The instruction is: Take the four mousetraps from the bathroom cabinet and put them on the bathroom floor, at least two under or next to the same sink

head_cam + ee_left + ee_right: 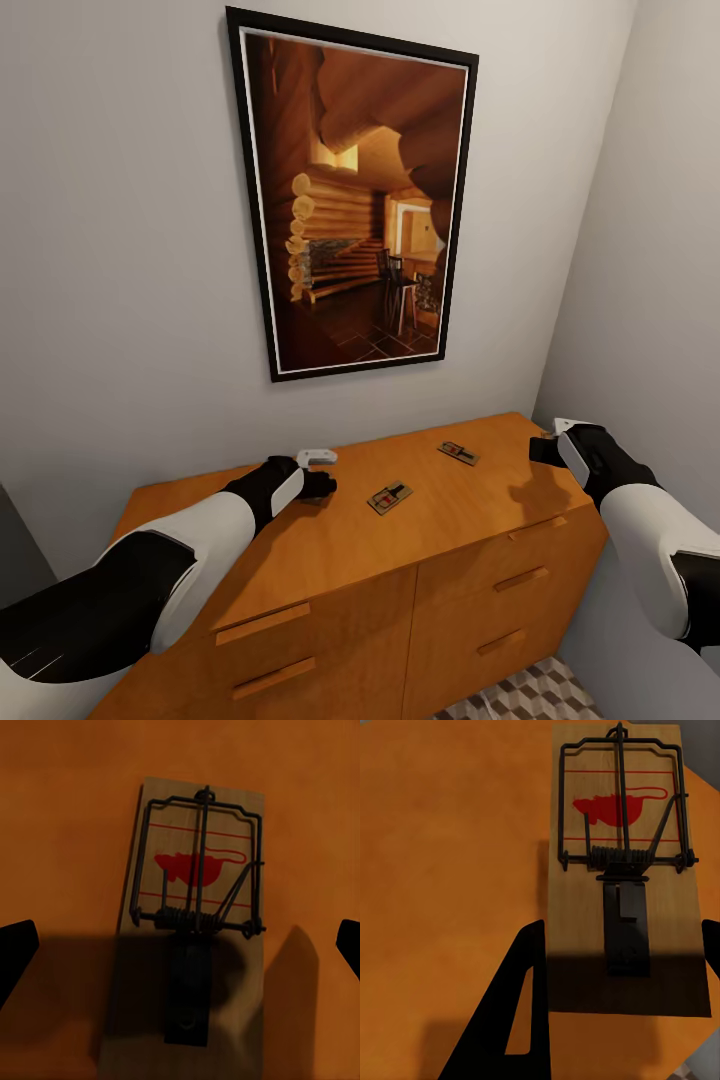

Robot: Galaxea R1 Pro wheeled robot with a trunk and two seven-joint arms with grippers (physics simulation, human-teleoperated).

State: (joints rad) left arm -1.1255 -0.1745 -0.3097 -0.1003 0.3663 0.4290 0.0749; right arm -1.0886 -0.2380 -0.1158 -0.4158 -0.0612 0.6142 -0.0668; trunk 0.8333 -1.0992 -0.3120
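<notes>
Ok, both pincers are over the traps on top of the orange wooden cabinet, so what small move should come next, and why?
Probably lower the left pincer straight down onto the small flat wooden mousetrap beneath it. Its dark fingertips stand wide apart on either side of the board, open and not yet touching it, so a short descent should come before closing. The right pincer is similarly poised over another trap.

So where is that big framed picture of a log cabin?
In the head view, the black-framed log-cabin picture hangs on the grey wall, straight above the orange-brown wooden cabinet.
</notes>
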